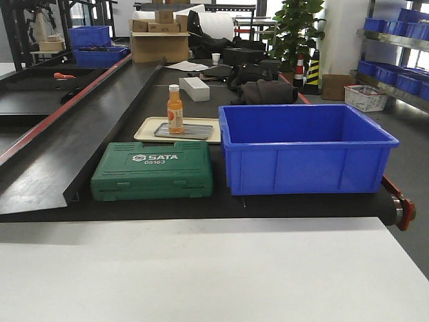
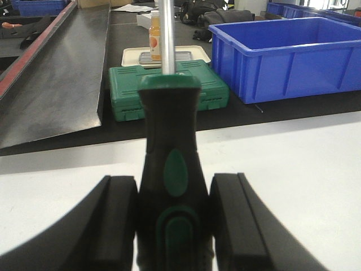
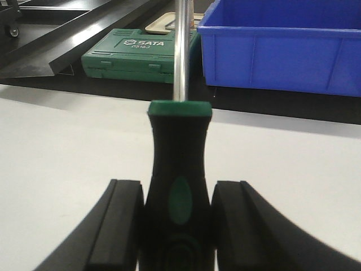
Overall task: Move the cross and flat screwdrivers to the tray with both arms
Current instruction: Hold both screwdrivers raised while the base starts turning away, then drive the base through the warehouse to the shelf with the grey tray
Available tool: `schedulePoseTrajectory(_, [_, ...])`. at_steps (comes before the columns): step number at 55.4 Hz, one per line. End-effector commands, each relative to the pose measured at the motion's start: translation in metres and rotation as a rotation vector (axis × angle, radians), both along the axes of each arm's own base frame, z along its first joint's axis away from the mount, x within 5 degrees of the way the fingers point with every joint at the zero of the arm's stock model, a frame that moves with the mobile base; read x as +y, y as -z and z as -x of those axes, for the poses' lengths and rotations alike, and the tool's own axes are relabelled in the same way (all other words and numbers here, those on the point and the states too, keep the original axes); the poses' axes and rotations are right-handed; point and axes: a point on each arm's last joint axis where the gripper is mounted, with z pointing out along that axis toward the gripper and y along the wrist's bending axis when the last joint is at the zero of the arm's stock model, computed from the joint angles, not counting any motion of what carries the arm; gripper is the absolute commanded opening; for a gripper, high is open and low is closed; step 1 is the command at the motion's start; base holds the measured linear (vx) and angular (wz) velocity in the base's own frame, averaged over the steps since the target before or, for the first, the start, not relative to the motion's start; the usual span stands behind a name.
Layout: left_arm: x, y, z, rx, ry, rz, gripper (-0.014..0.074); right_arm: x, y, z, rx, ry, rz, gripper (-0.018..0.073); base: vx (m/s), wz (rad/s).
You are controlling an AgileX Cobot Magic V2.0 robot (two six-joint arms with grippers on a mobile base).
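Carry step: left of the blue crate [image 1: 305,151], behind the green case [image 1: 153,171], the grey tray [image 1: 198,131] carries a bottle [image 1: 175,111]. We've got the left gripper [image 2: 172,183] clamped on one screwdriver [image 2: 169,113] and the right gripper [image 3: 177,186] on the other screwdriver [image 3: 179,130], over the white table [image 1: 201,268]; next we reach past the case, dodging the bottle

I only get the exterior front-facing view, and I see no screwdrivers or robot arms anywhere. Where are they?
Observer: The left wrist view shows the first screwdriver gripped by the left gripper.
Operator: And the other one?
Observer: The second screwdriver is gripped the same way by the right gripper.
Operator: What do they look like?
Observer: Black handles with green collars and bright steel shafts. The tips are cut off at the top of both wrist views.
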Motion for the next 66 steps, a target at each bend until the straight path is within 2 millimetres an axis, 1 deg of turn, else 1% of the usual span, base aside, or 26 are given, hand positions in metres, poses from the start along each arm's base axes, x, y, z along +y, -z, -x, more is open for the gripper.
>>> schedulePoseTrajectory(1, [0.0006, -0.0179, -0.0007, -0.119, -0.009, 0.027, -0.0006, -0.0020, -0.0155, -0.0014, -0.093, 0.032, -0.030, -0.0008, -0.17, 0.02])
schedulePoseTrajectory(14, [0.0006, -0.0179, -0.0007, -0.119, -0.009, 0.028, -0.0006, -0.0021, -0.0155, -0.0014, -0.094, 0.032, -0.029, -0.0008, -0.22, -0.03])
schedulePoseTrajectory(23, [0.0006, -0.0179, -0.0007, -0.119, -0.009, 0.028, -0.0006, -0.0021, -0.0155, -0.0015, -0.094, 0.032, -0.029, -0.0008, -0.25, -0.29])
schedulePoseTrajectory(66, [0.0005, -0.0178, -0.0007, -0.118, -0.009, 0.028, -0.0006, -0.0021, -0.0155, -0.0015, -0.094, 0.032, -0.029, -0.0008, -0.23, -0.52])
